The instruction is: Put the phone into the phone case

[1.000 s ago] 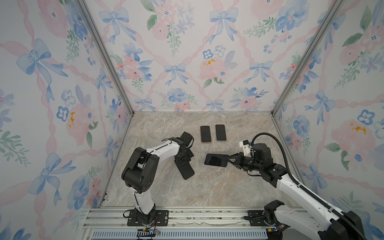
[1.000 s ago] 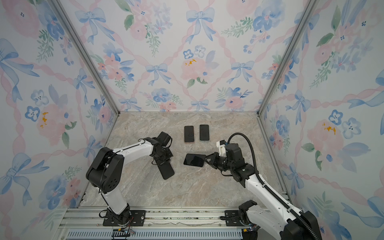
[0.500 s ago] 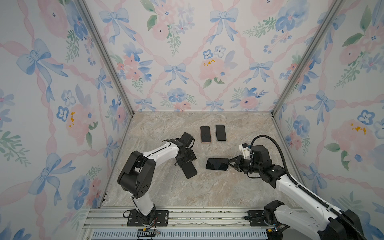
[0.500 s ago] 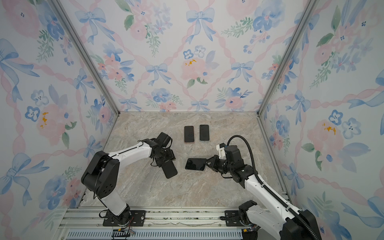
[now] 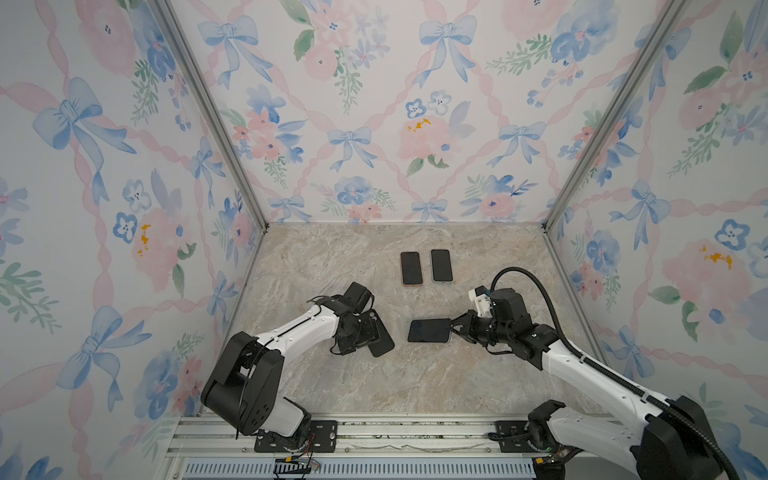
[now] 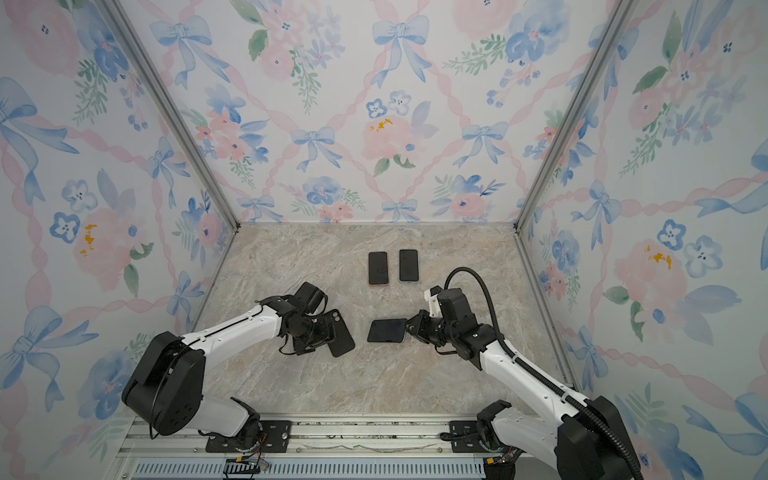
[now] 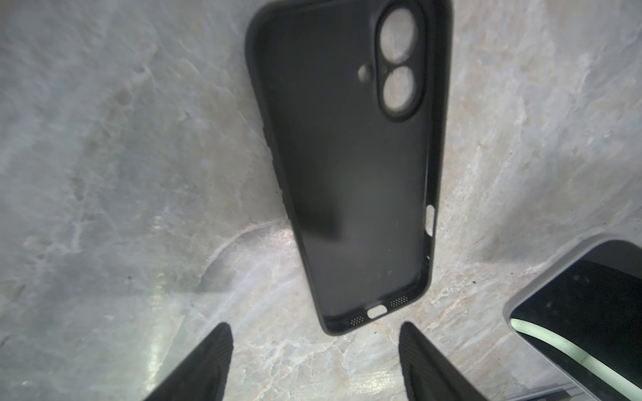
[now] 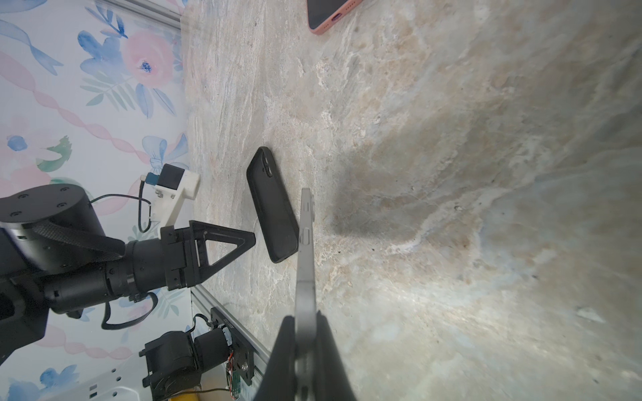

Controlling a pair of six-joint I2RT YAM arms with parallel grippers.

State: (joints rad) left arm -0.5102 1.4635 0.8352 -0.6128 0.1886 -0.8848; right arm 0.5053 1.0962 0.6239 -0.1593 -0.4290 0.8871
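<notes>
The left pincer (image 7: 314, 328) stands wide and empty, its fingers (image 7: 208, 361) either side of the port end of the case (image 7: 347, 191) but not touching it. The case lies flat, left of the worktop's (image 5: 415, 386) middle, hollow side up, which is the way it must face to take a phone. I judge the open pincer waits there to steady it.

Right of the middle, the right pincer (image 5: 455, 328) is clamped on one short end of the phone (image 5: 429, 330). It holds the phone level, screen up and well clear of the worktop, pointing toward the case. That end grip leaves most of the body free to slide in.

Two other phones (image 5: 411, 269) lie side by side near the back edge, out of the way.
</notes>
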